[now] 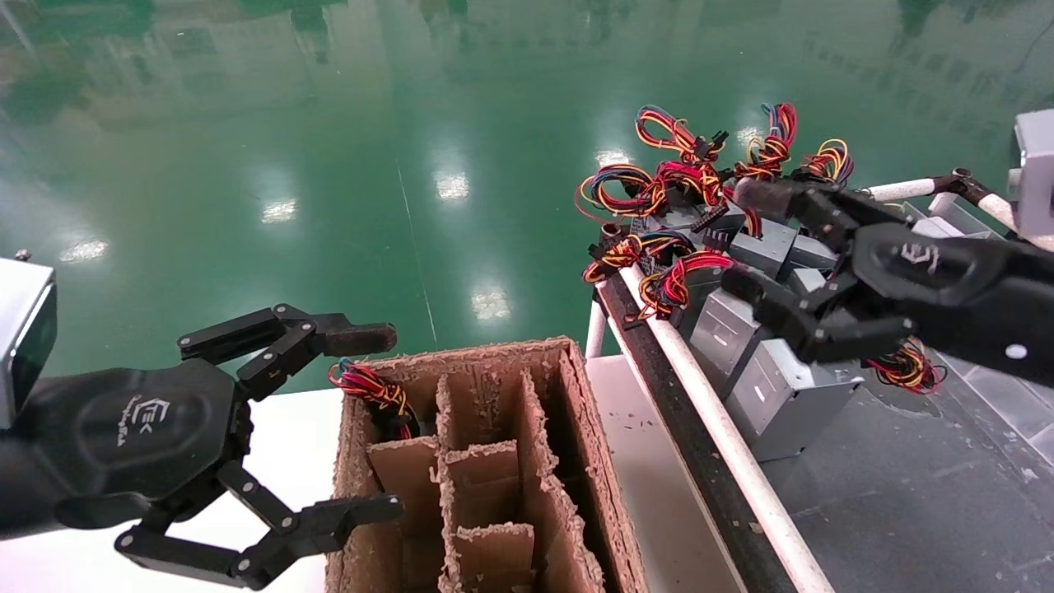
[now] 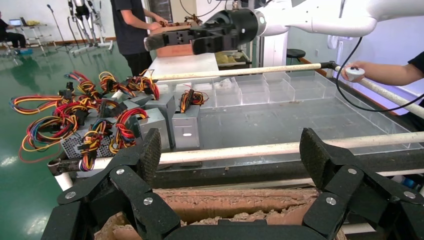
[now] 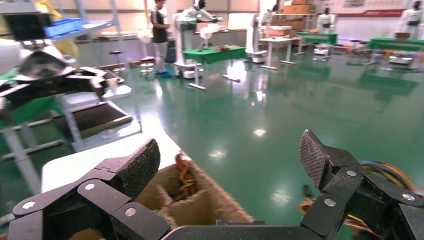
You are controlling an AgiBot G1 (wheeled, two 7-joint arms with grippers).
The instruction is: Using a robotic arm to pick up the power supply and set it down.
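Note:
Several grey power supplies with red, yellow and black wire bundles lie heaped at the far end of a grey tray. My right gripper hovers open just above that heap, nothing between its fingers. In the left wrist view the heap sits beyond the rail, with the right gripper above it. My left gripper is open and empty beside a cardboard box. Wires stick out of the box's far-left compartment, also visible in the right wrist view.
The cardboard box has ragged dividers and stands on a white table. A white pipe rail edges the tray. Clear plastic bins line the tray's far side. A person's hand reaches over the rail. Green floor lies beyond.

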